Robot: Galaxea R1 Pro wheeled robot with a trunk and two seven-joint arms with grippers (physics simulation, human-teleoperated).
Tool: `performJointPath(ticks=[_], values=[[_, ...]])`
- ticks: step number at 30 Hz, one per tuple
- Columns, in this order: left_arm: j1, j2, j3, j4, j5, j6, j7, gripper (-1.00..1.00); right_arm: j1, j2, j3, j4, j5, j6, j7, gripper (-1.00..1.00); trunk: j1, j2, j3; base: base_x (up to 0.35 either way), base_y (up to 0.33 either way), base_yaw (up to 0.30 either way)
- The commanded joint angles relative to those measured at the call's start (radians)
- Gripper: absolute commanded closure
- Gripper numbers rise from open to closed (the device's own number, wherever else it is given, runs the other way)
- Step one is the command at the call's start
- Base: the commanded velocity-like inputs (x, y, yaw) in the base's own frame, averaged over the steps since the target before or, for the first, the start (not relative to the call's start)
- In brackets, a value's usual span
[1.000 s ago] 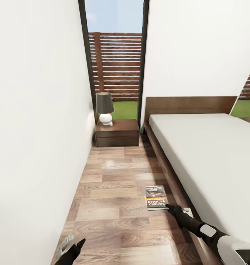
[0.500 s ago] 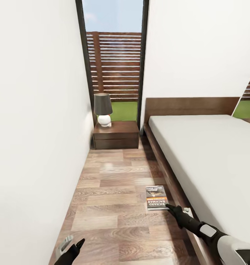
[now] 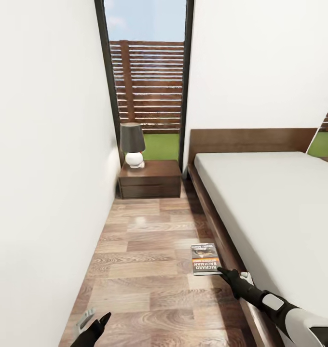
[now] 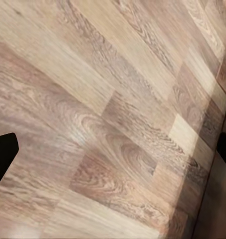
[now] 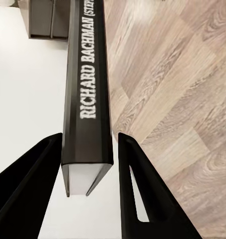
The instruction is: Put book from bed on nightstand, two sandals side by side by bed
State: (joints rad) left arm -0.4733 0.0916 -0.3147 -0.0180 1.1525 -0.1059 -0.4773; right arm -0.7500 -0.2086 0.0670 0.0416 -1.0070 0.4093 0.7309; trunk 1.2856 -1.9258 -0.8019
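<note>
The right gripper (image 3: 225, 273) reaches in from the lower right of the head view and holds the book (image 3: 205, 259) by its near edge, out over the wooden floor (image 3: 144, 241) beside the bed (image 3: 280, 202). The cover faces up, dark grey with an orange band and white lettering. In the right wrist view the book (image 5: 87, 99) runs away from the camera spine-on, "RICHARD BACHMAN" legible along it, and the two black fingers (image 5: 142, 199) stand on either side of its near end, closed in on it with hardly a gap.

The bed fills the right half of the head view, pale grey mattress on a dark brown frame, headboard against the white wall. In the aisle between bed and left wall, at the far end toward the centre of the frame, stands a nightstand (image 3: 148, 179), dark brown with two drawers, just beside the bed's head corner. On its top sits a lamp (image 3: 132, 143) with a dark shade and a round white base. Behind it a tall dark-framed window (image 3: 147, 82) shows a slatted fence and grass.

The left gripper (image 3: 94, 326) hangs low at the bottom left of the head view, over the floor near the wall. It is open; the left wrist view gives floor planks (image 4: 113, 129) and both dark fingertips, wide apart at the left and right edges.
</note>
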Motion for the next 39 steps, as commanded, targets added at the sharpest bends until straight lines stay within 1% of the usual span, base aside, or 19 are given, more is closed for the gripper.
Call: performJointPath(ticks=[1,19,39], values=[[-0.001,0.0,-0.009,0.001,0.006,-0.005,-0.003,-1.0,-0.002,0.0,0.002,0.003,-0.013,0.008,0.005,1.0,0.0,0.0,-0.001,0.166,-0.092,0.0],[-0.001,0.0,-0.008,0.001,0.006,-0.005,-0.003,-1.0,-0.002,0.0,0.002,0.003,-0.013,0.008,0.005,1.0,0.0,0.0,-0.001,0.162,-0.085,0.0],[-0.001,0.0,-0.008,0.001,0.006,-0.005,-0.003,-1.0,-0.002,0.0,0.002,0.003,-0.013,0.007,0.004,1.0,0.0,0.0,-0.001,0.161,-0.01,0.0]])
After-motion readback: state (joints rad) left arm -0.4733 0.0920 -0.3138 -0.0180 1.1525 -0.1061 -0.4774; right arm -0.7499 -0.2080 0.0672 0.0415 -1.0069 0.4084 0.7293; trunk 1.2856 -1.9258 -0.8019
